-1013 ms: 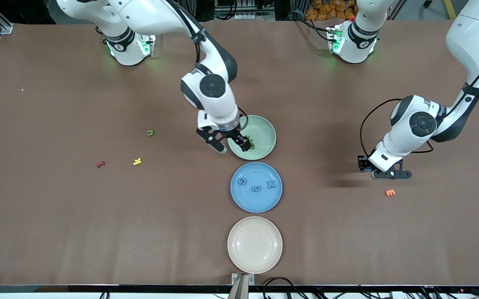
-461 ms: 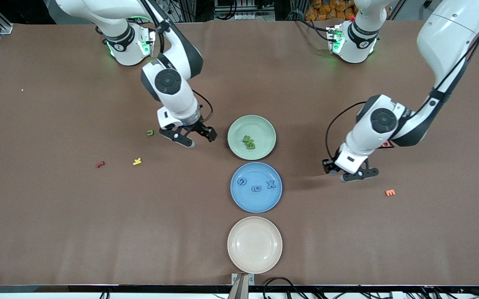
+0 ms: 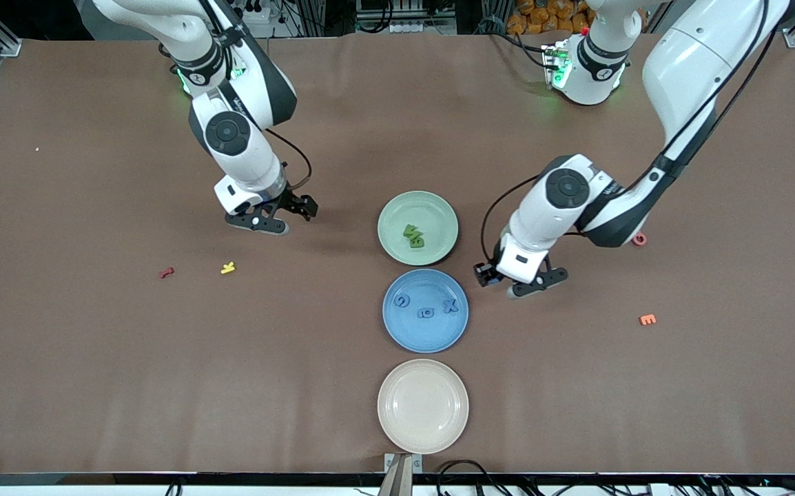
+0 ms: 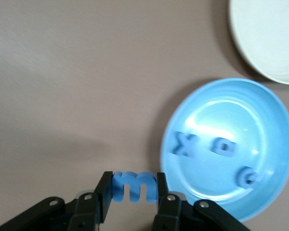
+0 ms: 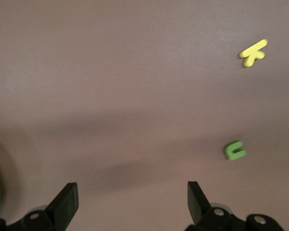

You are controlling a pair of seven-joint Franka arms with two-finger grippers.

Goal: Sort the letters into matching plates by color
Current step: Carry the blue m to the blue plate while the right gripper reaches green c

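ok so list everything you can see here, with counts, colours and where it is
green plate: 1, pale mint, farthest from the front camera of the three
green letters: small cluster, in green plate
blue plate: 1, middle of the row
blue letters: 3, in blue plate
cream plate: 1, nearest
blue letter m: 1, held
loose green letter: 1, on table
yellow letter: 1, right arm's end
red letter: 1, beside yellow
orange letter: 1, left arm's end
red ring-shaped letter: 1, by left arm
left gripper: shut on m, beside blue plate
right gripper: open, over table
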